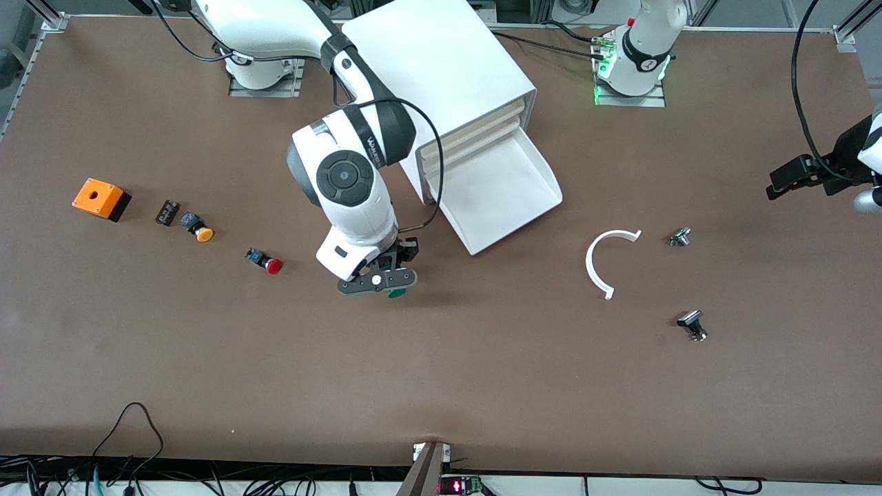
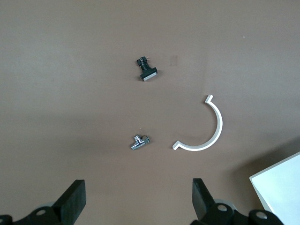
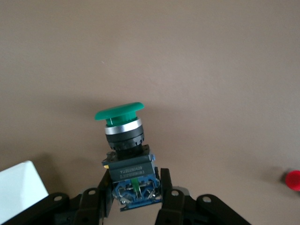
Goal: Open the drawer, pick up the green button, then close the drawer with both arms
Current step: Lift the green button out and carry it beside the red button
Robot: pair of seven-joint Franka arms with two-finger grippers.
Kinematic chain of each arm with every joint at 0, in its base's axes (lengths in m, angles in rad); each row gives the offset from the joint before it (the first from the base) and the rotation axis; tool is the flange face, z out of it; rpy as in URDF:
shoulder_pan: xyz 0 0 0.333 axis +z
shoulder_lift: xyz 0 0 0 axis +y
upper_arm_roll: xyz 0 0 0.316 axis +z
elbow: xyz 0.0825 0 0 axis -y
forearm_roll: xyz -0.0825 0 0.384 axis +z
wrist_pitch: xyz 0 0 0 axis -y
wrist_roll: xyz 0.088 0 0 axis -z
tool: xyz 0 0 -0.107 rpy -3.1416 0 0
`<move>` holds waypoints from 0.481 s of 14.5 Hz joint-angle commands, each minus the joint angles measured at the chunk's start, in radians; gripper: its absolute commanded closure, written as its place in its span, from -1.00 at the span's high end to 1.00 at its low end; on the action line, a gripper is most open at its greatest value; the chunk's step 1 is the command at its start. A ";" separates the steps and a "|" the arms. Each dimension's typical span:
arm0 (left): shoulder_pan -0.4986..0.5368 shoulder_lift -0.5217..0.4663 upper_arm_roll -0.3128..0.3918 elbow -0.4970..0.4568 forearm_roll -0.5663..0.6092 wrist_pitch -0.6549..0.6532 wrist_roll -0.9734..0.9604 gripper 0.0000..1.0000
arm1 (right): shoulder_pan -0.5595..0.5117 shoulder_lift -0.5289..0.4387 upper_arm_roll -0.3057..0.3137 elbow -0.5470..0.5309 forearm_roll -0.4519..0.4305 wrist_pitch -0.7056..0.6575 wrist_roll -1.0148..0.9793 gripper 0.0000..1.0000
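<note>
The drawer (image 1: 506, 196), the lowest tray of the white cabinet (image 1: 441, 76), stands pulled out, and nothing shows inside it. My right gripper (image 1: 389, 286) hangs over the bare table beside the drawer's front corner, shut on the button (image 1: 397, 294). In the right wrist view the fingers (image 3: 105, 187) clamp the button's dark blue body, and its green cap (image 3: 119, 112) points away from the gripper (image 3: 133, 187). My left gripper (image 1: 782, 182) waits over the left arm's end of the table. It is open (image 2: 138, 201) with nothing between its fingers.
A red-capped button (image 1: 266, 262), a yellow-capped one (image 1: 198, 229), a small dark block (image 1: 167, 212) and an orange box (image 1: 100, 198) lie toward the right arm's end. A white arc (image 1: 610, 262) and two small metal parts (image 1: 680, 237) (image 1: 693, 324) lie toward the left arm's end.
</note>
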 commanded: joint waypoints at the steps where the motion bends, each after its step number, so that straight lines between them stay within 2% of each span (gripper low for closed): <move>1: 0.002 0.015 -0.006 0.041 0.003 -0.026 -0.008 1.00 | -0.030 -0.023 0.006 -0.033 0.007 -0.028 -0.020 -0.38; 4: -0.010 0.014 -0.012 0.047 0.000 -0.029 -0.009 1.00 | -0.065 -0.051 0.006 -0.096 0.001 -0.028 -0.073 -0.37; 7: -0.001 0.017 -0.018 0.041 0.002 -0.029 0.001 1.00 | -0.099 -0.115 0.006 -0.218 -0.001 -0.021 -0.165 -0.37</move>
